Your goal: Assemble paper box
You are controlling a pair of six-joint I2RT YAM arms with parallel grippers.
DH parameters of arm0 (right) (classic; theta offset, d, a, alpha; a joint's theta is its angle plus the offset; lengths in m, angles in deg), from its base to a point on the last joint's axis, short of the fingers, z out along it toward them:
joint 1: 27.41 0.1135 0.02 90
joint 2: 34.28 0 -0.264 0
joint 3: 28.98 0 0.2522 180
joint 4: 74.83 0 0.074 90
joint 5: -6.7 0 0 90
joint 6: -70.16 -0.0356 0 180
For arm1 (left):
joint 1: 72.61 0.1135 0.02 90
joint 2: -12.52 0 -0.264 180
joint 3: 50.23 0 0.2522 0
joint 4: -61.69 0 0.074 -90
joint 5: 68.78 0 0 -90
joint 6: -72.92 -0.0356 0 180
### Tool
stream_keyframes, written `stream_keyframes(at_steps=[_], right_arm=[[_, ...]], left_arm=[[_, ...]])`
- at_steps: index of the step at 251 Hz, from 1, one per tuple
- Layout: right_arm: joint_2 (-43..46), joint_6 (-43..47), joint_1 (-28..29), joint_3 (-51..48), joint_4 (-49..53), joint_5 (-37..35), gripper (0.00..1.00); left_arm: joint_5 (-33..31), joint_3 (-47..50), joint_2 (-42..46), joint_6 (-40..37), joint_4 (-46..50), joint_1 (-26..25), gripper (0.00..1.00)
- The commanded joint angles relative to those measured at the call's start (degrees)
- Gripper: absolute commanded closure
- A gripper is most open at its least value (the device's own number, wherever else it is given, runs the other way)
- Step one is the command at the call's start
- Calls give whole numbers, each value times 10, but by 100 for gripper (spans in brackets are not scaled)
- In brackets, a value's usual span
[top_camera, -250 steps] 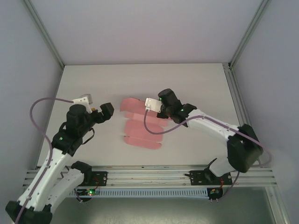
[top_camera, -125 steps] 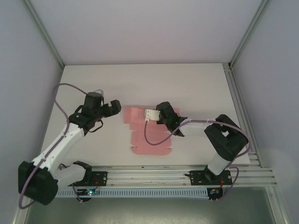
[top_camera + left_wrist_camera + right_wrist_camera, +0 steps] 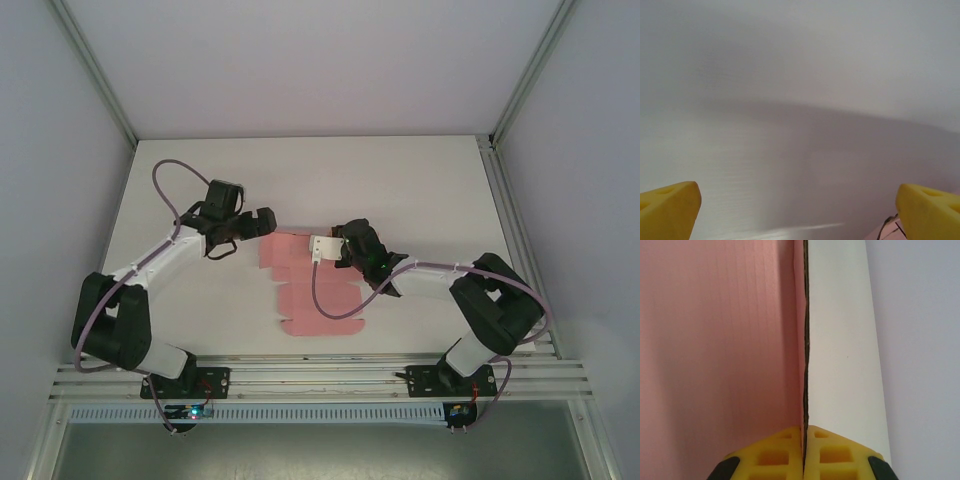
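Note:
The paper box [image 3: 312, 292] is a flat pink die-cut sheet lying in the middle of the white table. My right gripper [image 3: 328, 254] sits low over the sheet's upper right part. In the right wrist view its yellow fingertips [image 3: 804, 435] are shut on a thin flap [image 3: 805, 340] that stands on edge, pink on its left face and with the white table beyond it on the right. My left gripper [image 3: 256, 231] hovers just left of the sheet's upper left corner. It is open, with yellow fingers [image 3: 670, 210] spread wide over bare table [image 3: 800, 150] and nothing between them.
A sliver of pink [image 3: 879, 236] and the dark cut edge of the cardboard show at the lower right of the left wrist view. Grey walls and metal posts [image 3: 92, 70] enclose the table. The mounting rail [image 3: 320, 378] runs along the near edge.
My left arm has swung forward and right, bringing its open gripper up to the sheet's corner. My right arm has dropped lower while keeping its grip, and the sheet has shifted slightly.

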Motion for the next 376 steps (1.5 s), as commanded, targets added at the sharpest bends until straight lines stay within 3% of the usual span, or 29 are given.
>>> stream_keyframes(at_steps=[1,75,126,190,270,296,334,376], right_arm=[[20,-25,7,-10,9,11,100],[59,-81,-11,-4,25,47,100],[68,-94,-13,2,46,59,100],[70,-91,0,-1,46,66,100],[35,-53,67,-26,-34,-57,100],[34,-46,60,-19,-32,-90,100],[26,-33,26,38,24,-155,100],[21,-8,7,64,29,-176,100]], left_arm=[[89,-9,-6,-41,-41,4,0],[132,6,-7,-78,-7,-8,0],[177,25,9,-97,-37,-23,0],[160,27,3,-74,-71,-36,0],[86,33,-9,-13,-121,-61,0],[42,34,4,-3,-88,-61,0],[39,49,42,-2,-52,-60,0],[-24,69,91,42,7,-56,0]])
